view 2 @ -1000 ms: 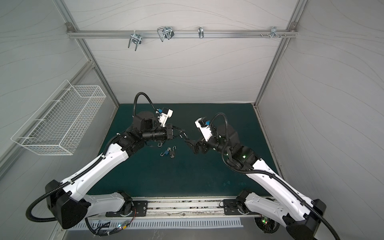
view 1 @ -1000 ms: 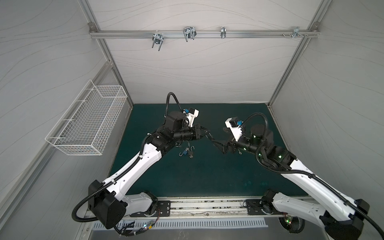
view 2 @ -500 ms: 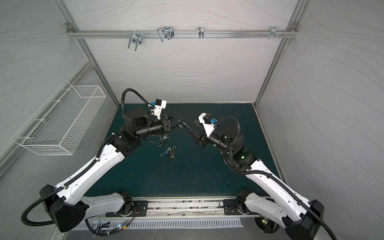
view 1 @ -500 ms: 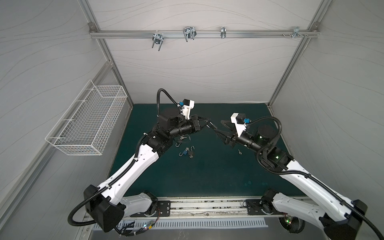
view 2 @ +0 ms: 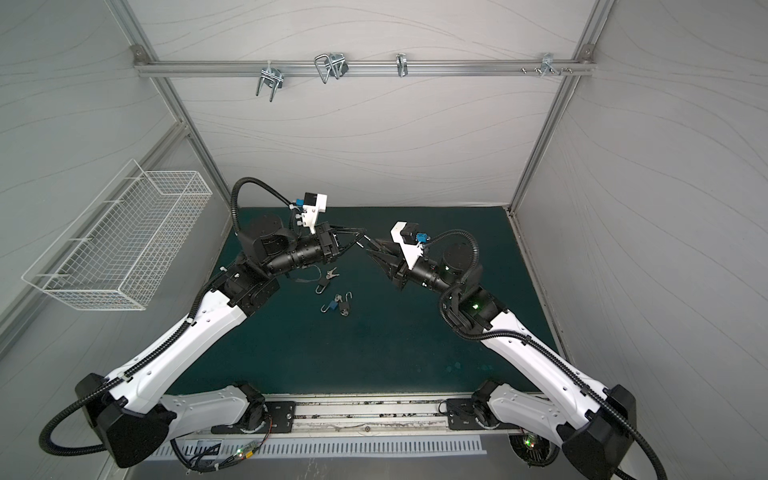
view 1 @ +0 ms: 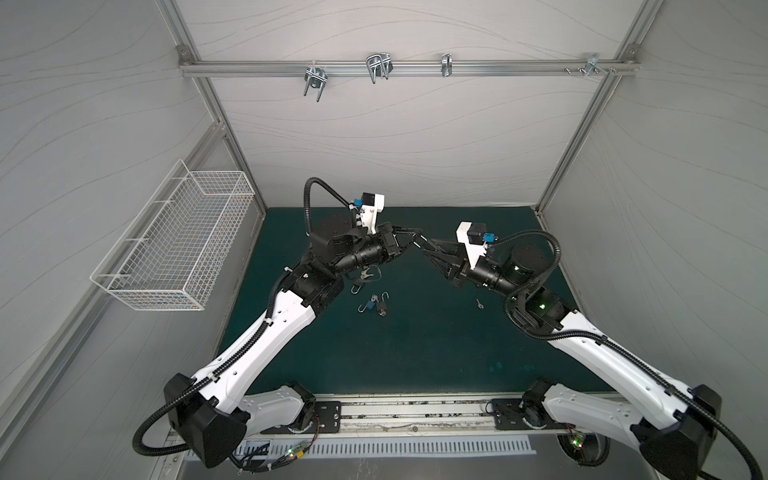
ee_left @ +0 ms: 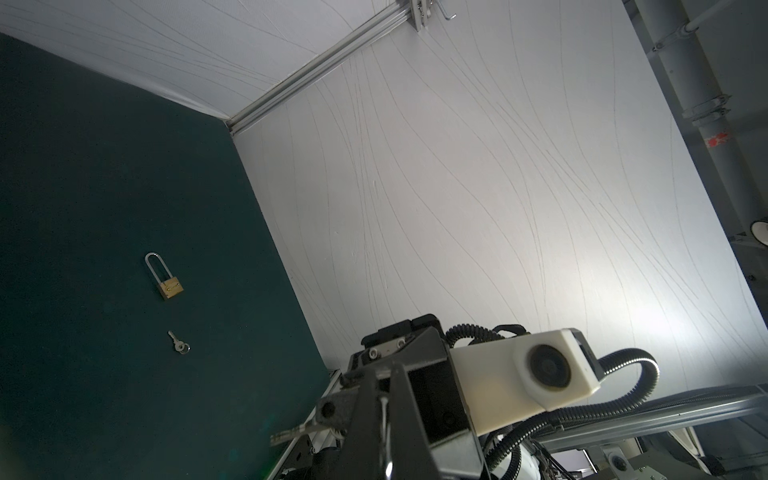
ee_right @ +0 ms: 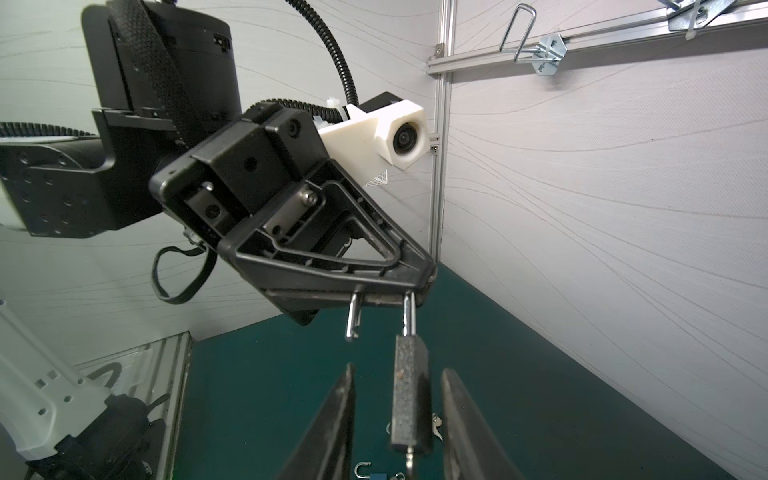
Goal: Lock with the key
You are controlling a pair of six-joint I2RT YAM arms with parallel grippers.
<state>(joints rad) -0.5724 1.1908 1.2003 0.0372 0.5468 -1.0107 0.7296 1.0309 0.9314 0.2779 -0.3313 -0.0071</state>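
Clenched left jaws on one padlock by the shackle, flanked it untouched with parted right jaws over open bench mid-frame; counted four loose padlocks, one key apart.

Matt rough padlock, glossy metal shackle

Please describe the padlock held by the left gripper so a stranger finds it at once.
Above the dark green mat, the left gripper and right gripper meet. From the shut left one hangs a dark grey rectangular padlock, shackle open, between the right one's fingers. Unlike padlocks on the mat, it is airborne.
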